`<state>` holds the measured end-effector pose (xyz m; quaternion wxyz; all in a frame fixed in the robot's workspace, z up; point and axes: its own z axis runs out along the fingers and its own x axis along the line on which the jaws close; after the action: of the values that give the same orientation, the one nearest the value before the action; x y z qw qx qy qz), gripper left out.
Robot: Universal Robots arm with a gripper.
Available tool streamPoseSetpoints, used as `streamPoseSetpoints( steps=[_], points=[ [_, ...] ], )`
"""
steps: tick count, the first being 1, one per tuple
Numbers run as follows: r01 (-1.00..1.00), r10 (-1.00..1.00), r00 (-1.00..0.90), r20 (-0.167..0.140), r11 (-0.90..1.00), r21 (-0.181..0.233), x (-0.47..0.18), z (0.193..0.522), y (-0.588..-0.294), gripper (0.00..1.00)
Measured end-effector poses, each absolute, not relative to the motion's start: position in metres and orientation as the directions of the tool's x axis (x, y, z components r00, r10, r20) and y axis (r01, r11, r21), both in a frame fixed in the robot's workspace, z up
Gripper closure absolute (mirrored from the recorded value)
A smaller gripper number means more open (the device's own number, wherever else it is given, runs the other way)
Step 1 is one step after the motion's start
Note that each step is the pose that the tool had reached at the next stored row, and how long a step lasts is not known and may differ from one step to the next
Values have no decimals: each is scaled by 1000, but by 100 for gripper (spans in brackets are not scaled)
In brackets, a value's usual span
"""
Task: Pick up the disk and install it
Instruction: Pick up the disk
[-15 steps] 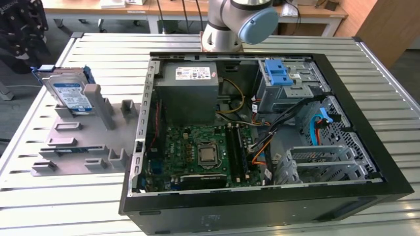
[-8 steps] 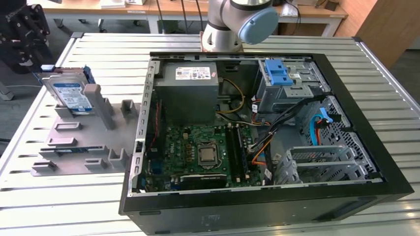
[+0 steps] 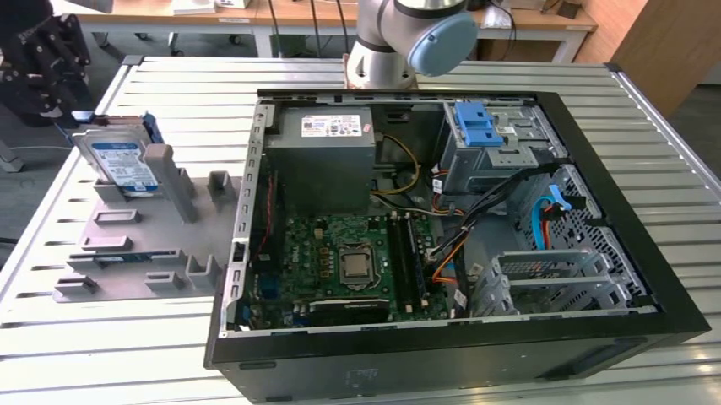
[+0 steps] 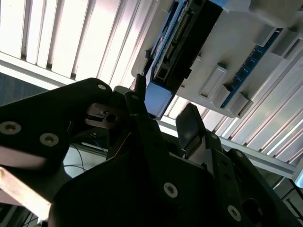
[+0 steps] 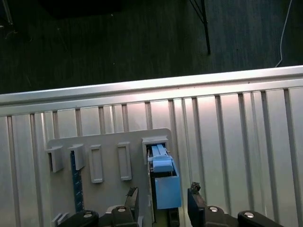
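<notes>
The disk stands on edge in a slot at the far end of the grey fixture plate, at the exterior view's left; its blue-and-white label shows. My gripper hangs a little above and behind it. In the first wrist view the disk is seen edge-on with its blue carrier uppermost, and my gripper is open, one fingertip on each side of the carrier and clear of it. In the second wrist view the fingers point at the disk.
An open black computer case fills the middle of the slatted metal table. Inside are a grey drive cage with a blue latch, a power supply and a motherboard. The table edge runs just beyond the fixture.
</notes>
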<state>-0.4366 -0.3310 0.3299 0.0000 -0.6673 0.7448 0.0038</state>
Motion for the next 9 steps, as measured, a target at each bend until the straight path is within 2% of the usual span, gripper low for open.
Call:
streamPoseSetpoints(
  steps=[5, 6, 9],
  points=[
    [-994, -994, -107, -3, 107, -3, -441, 325, -330, 46],
    [-994, -994, -105, -3, 105, -4, -442, 323, -330, 40],
    [-995, -995, -102, -3, 102, -4, -444, 318, -330, 40]
  ],
)
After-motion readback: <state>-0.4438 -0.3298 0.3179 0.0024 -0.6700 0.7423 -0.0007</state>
